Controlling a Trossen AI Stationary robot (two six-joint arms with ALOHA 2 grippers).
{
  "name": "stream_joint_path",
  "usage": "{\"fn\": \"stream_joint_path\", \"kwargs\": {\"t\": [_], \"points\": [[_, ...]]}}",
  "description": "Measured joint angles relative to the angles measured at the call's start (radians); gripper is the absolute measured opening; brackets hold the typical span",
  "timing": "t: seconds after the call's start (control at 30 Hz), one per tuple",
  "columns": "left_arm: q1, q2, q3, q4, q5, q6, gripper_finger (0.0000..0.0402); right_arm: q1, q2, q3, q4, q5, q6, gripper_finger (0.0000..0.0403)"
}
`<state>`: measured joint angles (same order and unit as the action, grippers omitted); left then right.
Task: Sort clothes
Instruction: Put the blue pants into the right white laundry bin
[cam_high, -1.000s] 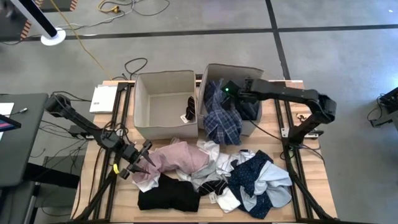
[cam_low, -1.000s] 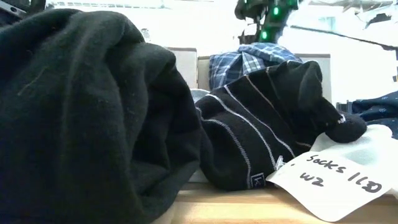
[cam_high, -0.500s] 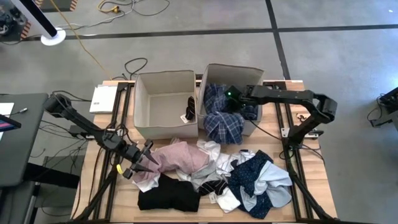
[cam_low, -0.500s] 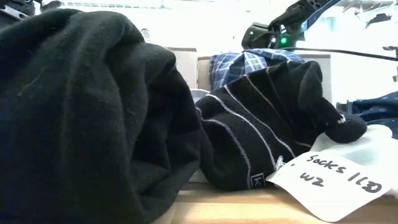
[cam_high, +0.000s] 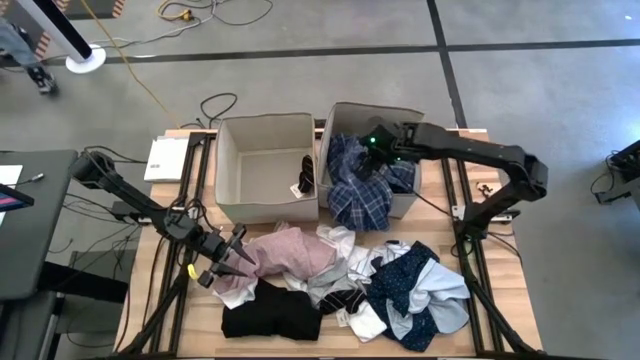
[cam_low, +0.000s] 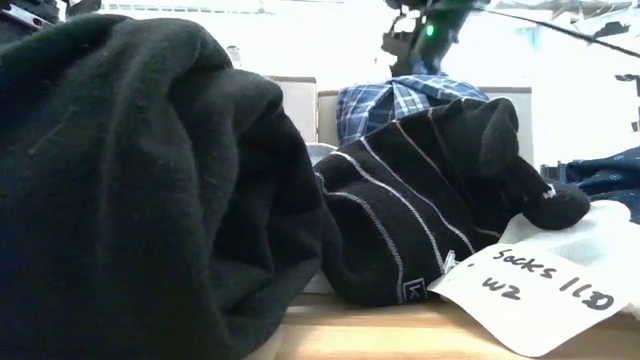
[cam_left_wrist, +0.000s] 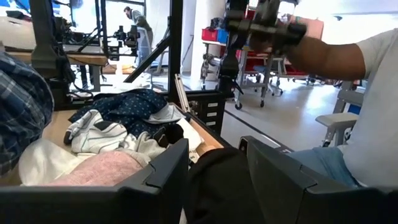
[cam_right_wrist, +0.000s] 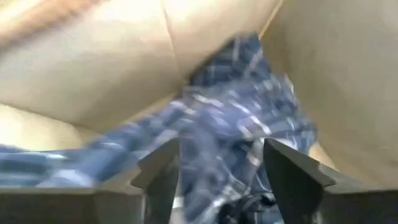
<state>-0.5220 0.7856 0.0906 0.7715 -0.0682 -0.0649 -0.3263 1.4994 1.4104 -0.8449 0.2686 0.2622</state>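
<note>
The blue plaid garment (cam_high: 357, 190) was seen lying in the right-hand beige box (cam_high: 345, 112), part of it draped over the box's front wall towards the worktop (cam_high: 500, 290). The right gripper (cam_high: 377, 152) was held above this garment, inside the box's opening; in its wrist view its two fingers (cam_right_wrist: 163, 174) were spread apart with nothing between them, and the plaid cloth (cam_right_wrist: 249, 143) was seen beyond them against the box walls.

The remaining clothes were heaped on the worktop in front of the boxes: a pink garment (cam_high: 290, 250), a black garment (cam_high: 272, 318) at the front edge, white pieces (cam_high: 345, 245), a black striped sock (cam_low: 420, 210) with a handwritten tag (cam_low: 545, 285), and a navy dotted garment (cam_high: 405, 280) with light blue cloth (cam_high: 445, 300) beside it. One dark item (cam_high: 306, 175) was seen in the left-hand beige box (cam_high: 265, 160).

The left gripper (cam_high: 228, 258) was held raised at the left edge of the heap, by the pink garment. Its jaws were spread apart, with dark fabric (cam_left_wrist: 214, 186) showing between the fingers (cam_left_wrist: 165, 171), nothing clamped.

A person's arm (cam_left_wrist: 329, 59) was visible in the room beyond.
</note>
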Motion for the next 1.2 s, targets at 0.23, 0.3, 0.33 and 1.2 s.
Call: {"fn": "stream_joint_path", "kwargs": {"t": [0.23,0.3,0.33,1.2], "points": [[0.0,0.0,0.0,-0.004,-0.003,0.001,0.0158,0.109,-0.028,0.172,-0.149,0.003,0.055,0.026],[0.0,0.0,0.0,-0.004,-0.003,0.004,0.0158,0.155,-0.041,0.204,-0.183,0.003,0.085,0.026],[0.0,0.0,0.0,-0.004,-0.003,0.004,0.0158,0.183,-0.044,0.215,-0.21,0.003,0.103,0.026],[0.001,0.0,0.0,-0.026,0.0,0.08,0.0158,0.989,0.033,-0.255,-0.434,0.47,1.352,0.026]]}}
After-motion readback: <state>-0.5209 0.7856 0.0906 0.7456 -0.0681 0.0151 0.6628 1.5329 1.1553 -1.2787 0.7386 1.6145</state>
